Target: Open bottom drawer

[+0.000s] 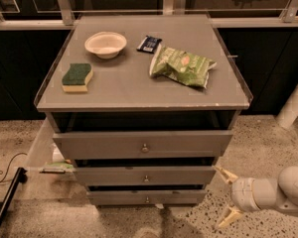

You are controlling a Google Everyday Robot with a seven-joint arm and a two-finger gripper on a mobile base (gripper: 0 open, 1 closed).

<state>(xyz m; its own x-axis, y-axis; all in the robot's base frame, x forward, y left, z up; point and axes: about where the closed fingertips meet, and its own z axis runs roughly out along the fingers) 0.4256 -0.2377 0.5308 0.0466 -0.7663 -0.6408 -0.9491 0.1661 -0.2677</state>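
Note:
The bottom drawer (146,198) is the narrowest grey front at the base of the cabinet, with a small round knob (147,200) at its centre. Its front sits close to the cabinet, with only a thin dark gap above it. My gripper (227,195) is low at the lower right, to the right of the drawers and apart from them. Its two pale fingers (224,173) are spread open and empty, pointing left toward the cabinet.
Above are the mid-sized drawer (145,175) and the widest top drawer (144,144). The cabinet top (124,86) holds a white bowl (105,44), a green sponge (77,77), a green snack bag (181,66) and a dark packet (149,43). A black cable (0,170) lies on the floor at left.

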